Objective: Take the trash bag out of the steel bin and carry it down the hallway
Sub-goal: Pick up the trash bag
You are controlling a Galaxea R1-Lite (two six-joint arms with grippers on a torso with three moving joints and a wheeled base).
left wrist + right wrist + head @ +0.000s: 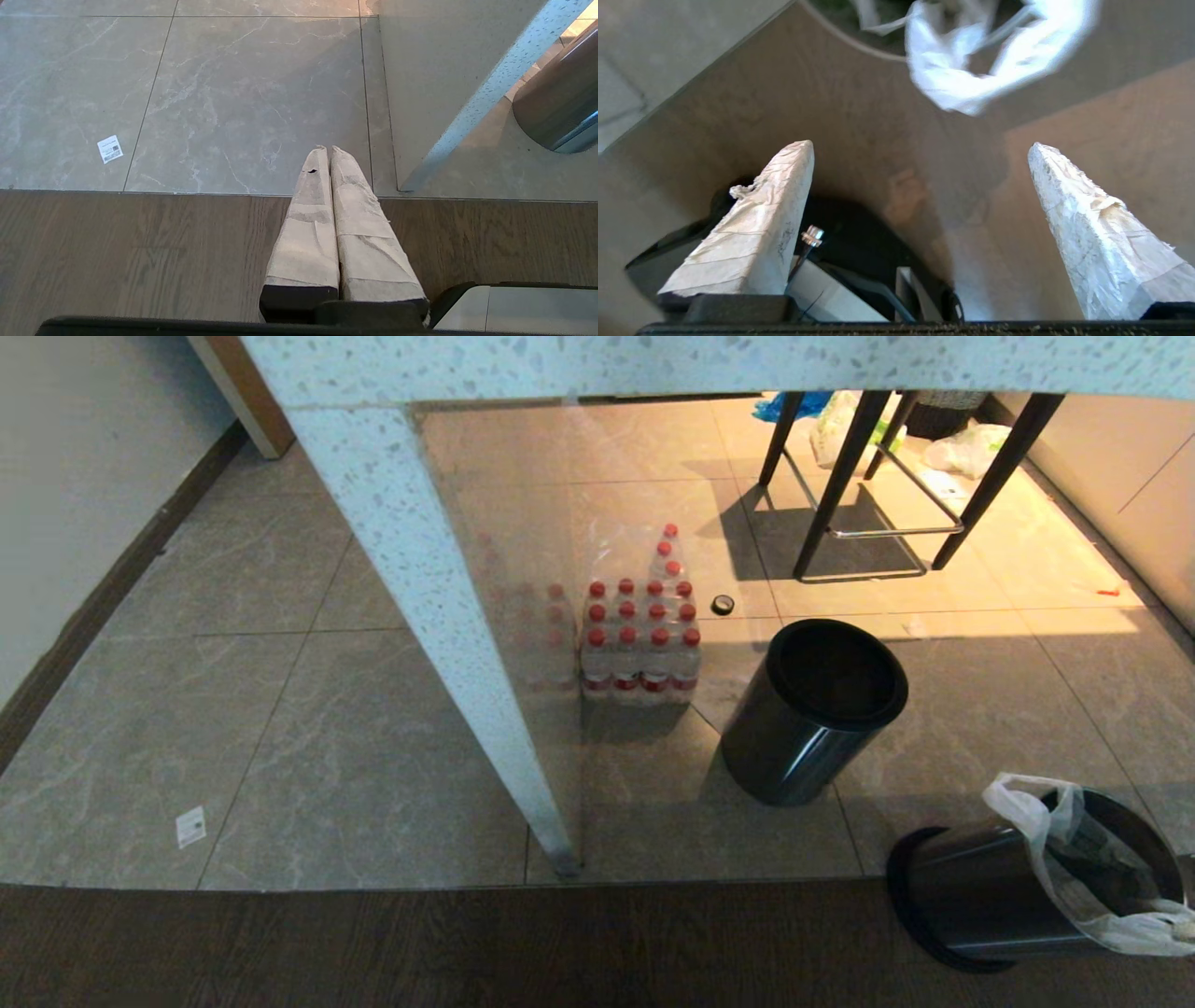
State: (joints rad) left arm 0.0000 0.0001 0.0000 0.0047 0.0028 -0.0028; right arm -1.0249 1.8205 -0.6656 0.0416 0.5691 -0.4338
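Taped fingers (pixel 1087 233) of the right hand (pixel 920 149) are standing wide, empty; just ahead the trash bag (pixel 966 70) is drooping over the steel bin (pixel 990 896), at the robot's right; left hand (pixel 325 151) is hanging pressed together, farther off

Grey marble floor tiles (pixel 280 728), dark wood strip (pixel 373 943), speckled table leg (pixel 420 569), sunlit stool (pixel 878 485)

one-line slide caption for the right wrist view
Right gripper open above the floor, short of the white trash bag draped over the steel bin's rim.
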